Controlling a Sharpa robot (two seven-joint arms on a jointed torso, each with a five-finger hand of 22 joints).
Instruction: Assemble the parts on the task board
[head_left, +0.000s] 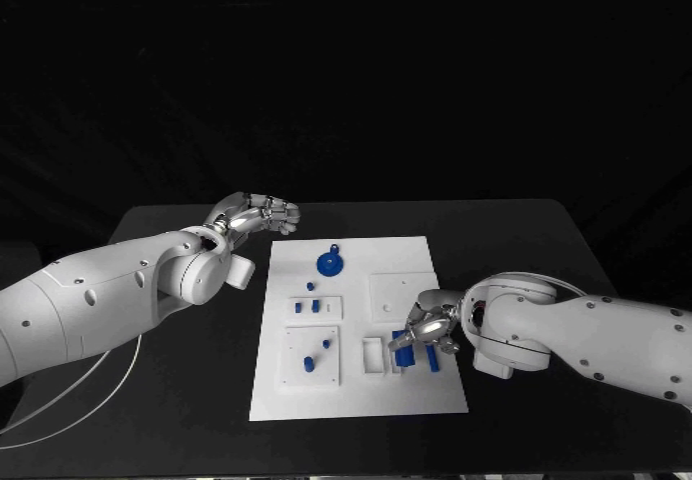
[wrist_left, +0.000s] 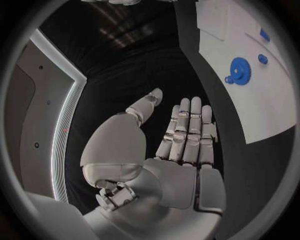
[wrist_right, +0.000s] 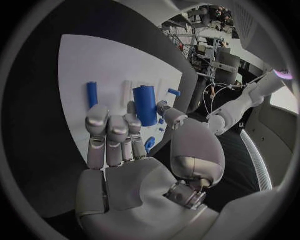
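Task board (head_left: 411, 395) – right hand (head_left: 427, 328) fingers clamped on blue cylinder (wrist_right: 145, 105); left hand (head_left: 260, 214) fingers apart, empty.

The robot has two big white arms with smooth, round shells. The left arm (head_left: 101, 300) has small dark dots on its shell, and a thin pale cable hangs under it. The right arm (head_left: 577, 340) has dots too. Each shiny silver hand, left (head_left: 260, 215) and right (head_left: 428, 325), has a rounded palm.
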